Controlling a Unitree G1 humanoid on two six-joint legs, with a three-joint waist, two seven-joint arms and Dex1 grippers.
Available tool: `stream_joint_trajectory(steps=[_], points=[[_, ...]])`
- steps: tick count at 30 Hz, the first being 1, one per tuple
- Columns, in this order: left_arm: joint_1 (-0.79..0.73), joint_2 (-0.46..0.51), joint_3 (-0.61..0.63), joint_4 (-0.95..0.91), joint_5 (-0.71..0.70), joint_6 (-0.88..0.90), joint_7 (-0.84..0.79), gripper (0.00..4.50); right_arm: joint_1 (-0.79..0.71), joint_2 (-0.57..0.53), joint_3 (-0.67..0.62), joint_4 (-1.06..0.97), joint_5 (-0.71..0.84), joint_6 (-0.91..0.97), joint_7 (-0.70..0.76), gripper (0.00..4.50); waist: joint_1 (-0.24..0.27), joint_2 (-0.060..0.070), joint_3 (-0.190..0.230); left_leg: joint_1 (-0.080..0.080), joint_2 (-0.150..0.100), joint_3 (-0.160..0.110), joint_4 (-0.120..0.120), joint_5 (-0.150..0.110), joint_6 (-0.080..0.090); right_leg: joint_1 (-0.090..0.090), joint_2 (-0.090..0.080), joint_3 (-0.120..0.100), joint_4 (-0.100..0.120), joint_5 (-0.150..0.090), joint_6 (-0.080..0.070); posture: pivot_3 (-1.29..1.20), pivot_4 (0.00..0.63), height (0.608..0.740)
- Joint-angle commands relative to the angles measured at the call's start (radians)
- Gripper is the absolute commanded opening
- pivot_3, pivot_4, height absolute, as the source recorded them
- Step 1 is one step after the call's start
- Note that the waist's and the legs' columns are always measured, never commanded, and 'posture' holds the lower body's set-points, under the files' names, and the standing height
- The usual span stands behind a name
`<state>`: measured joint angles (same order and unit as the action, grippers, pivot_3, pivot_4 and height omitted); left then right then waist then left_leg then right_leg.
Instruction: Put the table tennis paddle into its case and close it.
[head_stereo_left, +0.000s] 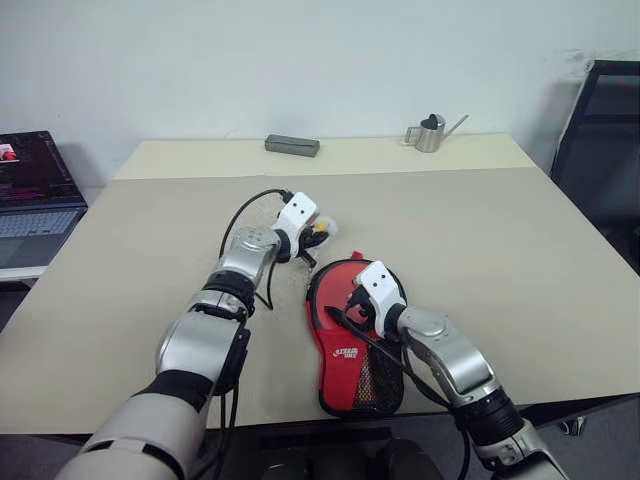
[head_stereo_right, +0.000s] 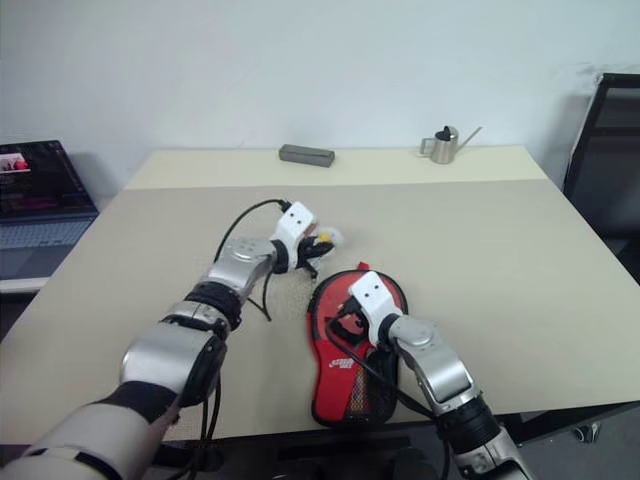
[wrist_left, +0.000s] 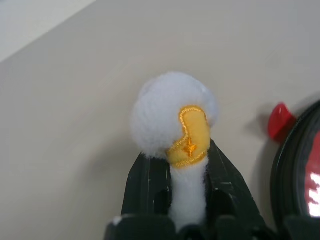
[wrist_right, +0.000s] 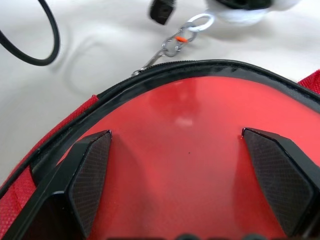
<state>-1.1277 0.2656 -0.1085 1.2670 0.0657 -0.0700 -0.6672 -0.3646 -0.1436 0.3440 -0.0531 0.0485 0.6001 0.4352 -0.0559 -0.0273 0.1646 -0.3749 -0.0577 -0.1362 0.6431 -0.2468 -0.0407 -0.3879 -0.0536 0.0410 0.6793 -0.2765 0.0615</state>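
Observation:
The red case (head_stereo_left: 350, 370) lies on the table (head_stereo_left: 500, 240) near the front edge, logo and black mesh pocket facing up. Its round end is covered by the flap. There the case's glossy red cover (wrist_right: 185, 165) shows inside the black zip rim; the paddle is hidden. My right gripper (wrist_right: 175, 145) is open, one finger at each side over the red cover. My left gripper (wrist_left: 182, 155) is shut on the white and yellow plush charm (wrist_left: 172, 112), just beyond the case's round end. A small metal chain (wrist_right: 172, 45) runs from the charm to the zip.
A grey rectangular box (head_stereo_left: 292, 145) and a small metal watering can (head_stereo_left: 432, 133) stand at the table's far edge. An open laptop (head_stereo_left: 30, 190) sits off to the left and a black chair (head_stereo_left: 600, 130) to the right. A black cable (head_stereo_left: 250, 210) loops by my left wrist.

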Motion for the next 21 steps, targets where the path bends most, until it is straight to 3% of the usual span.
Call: stream_joint_trajectory(steps=[1,21], points=[[-0.062,-0.01,0.029,0.02,0.009,-0.029,0.053,0.26,0.05,0.003,0.029,0.082,-0.018,0.056,-0.009,4.5,-0.001,0.0,0.0,0.0,0.0,0.0,0.0,0.0,0.0,0.0,0.0,0.0,0.0,0.0,0.0,0.0,0.15,0.74],[-0.145,-0.112,0.026,0.094,0.13,-0.037,0.272,0.25,0.181,-0.047,0.004,-0.087,-0.009,0.153,-0.028,4.5,0.013,-0.001,-0.001,-0.002,-0.001,0.0,-0.001,-0.001,0.0,0.001,-0.001,-0.002,-0.003,-0.001,0.002,0.0,0.15,0.74]])
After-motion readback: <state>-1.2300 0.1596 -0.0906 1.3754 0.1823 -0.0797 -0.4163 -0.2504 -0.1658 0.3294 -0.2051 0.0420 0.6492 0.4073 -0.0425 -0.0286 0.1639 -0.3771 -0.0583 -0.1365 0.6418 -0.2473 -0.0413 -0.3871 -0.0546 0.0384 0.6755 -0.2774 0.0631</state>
